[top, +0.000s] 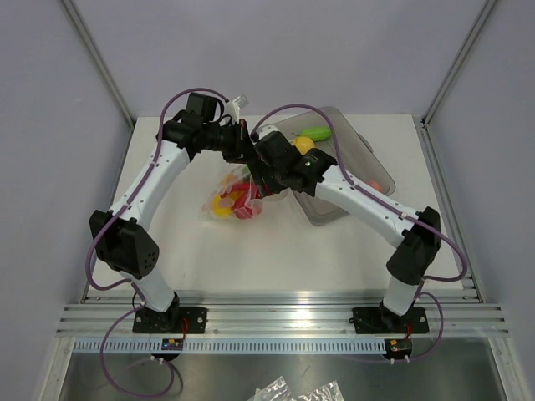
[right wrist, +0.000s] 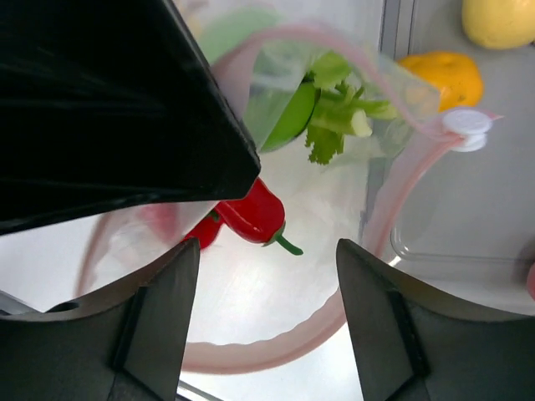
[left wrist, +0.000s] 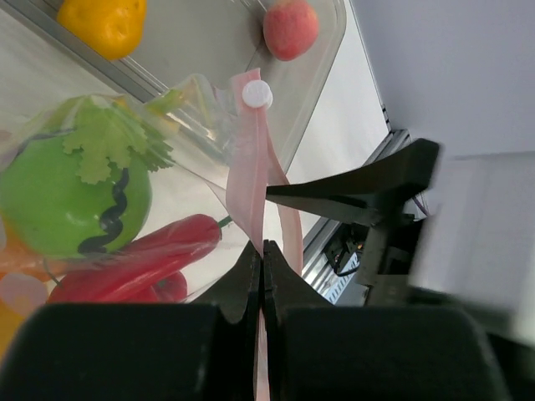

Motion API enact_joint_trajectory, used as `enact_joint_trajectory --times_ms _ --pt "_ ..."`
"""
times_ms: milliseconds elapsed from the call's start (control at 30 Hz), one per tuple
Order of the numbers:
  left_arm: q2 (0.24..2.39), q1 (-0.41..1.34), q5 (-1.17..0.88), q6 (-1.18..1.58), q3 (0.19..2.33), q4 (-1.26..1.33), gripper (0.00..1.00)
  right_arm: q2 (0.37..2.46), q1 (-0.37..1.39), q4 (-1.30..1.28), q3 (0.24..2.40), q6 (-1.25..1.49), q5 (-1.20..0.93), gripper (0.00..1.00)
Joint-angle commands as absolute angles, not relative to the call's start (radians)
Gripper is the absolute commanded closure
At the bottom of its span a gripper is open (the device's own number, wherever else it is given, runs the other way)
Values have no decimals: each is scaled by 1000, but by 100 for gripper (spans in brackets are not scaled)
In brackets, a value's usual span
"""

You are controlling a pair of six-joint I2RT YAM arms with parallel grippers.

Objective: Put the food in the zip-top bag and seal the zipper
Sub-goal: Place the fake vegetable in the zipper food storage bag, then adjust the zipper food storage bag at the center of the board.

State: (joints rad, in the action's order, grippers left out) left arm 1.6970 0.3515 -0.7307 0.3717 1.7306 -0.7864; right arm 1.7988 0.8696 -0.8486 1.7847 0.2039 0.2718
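While the left gripper is clamped fully shut on the pink zipper strip of the zip-top bag, which sits around the middle of the table, the right gripper hovers right over the bag's gaping mouth, jaws spread wide, nothing in them. Bag's got a red chili, a green leafy veg and a yellow piece inside. Just right of it, the grey tray has a green piece and a yellow fruit at its far end.
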Motion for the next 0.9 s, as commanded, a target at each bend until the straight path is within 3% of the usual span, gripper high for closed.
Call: enact_joint_trajectory --times_ms 0,300,400,467,533,733,800,867 --pt "1649 356 -788 379 1735 -735 100 1672 882 -675 1778 242 313 28" --pt "1657 333 -795 380 1746 -735 100 1504 867 -624 1663 299 420 55" --pt "1654 333 -796 382 1746 -733 100 1528 807 -667 1640 350 359 53" --pt "1654 333 -790 380 1746 -735 100 1549 756 -686 1641 382 307 43" --pt "1655 333 -792 380 1746 -738 100 1580 739 -692 1649 396 261 38" --pt "1660 333 -788 380 1746 -739 100 1660 692 -689 1660 407 129 40" --pt "1661 333 -785 382 1744 -739 100 1672 690 -649 1648 403 72 46" --pt "1664 334 -784 383 1744 -739 100 1684 689 -623 1640 410 35 65"
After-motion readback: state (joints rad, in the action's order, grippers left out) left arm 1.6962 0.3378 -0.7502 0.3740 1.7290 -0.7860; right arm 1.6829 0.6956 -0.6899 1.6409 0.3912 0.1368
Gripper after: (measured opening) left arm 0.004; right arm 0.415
